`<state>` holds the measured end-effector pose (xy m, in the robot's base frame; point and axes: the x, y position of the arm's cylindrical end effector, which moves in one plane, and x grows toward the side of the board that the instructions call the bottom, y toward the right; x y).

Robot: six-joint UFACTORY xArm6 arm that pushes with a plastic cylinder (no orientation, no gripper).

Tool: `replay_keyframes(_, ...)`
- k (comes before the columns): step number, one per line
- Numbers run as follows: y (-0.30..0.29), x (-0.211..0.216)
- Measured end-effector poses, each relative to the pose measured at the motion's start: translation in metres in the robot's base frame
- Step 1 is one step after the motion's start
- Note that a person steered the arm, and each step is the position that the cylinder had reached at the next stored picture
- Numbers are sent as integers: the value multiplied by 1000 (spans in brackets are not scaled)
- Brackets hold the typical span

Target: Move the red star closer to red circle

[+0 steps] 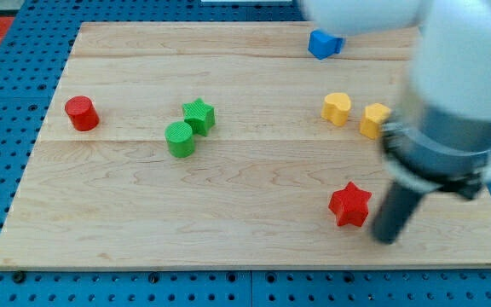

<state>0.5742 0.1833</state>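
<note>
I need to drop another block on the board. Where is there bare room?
Bare wood lies between the red circle and the green pair, and along the view's bottom, left of the red star. My tip crowds the star.

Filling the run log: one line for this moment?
tip: right of red star, apart | red circle: far left | star not yet moved

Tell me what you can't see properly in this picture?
- Blue block: the blurred arm at the view's top covers its upper right, so its shape is unclear.
- Right yellow block: the arm hides its right side.
- My tip, right of the red star: blurred, so touching or apart is unclear.
</note>
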Motion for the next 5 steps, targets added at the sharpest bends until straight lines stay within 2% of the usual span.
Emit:
replay_keyframes(1,-30,-17)
replay_keyframes(2,-124,-15)
replay_keyframes(3,-174,-28)
replay_keyframes(4,-128,-30)
replay_keyframes(5,-158,-44)
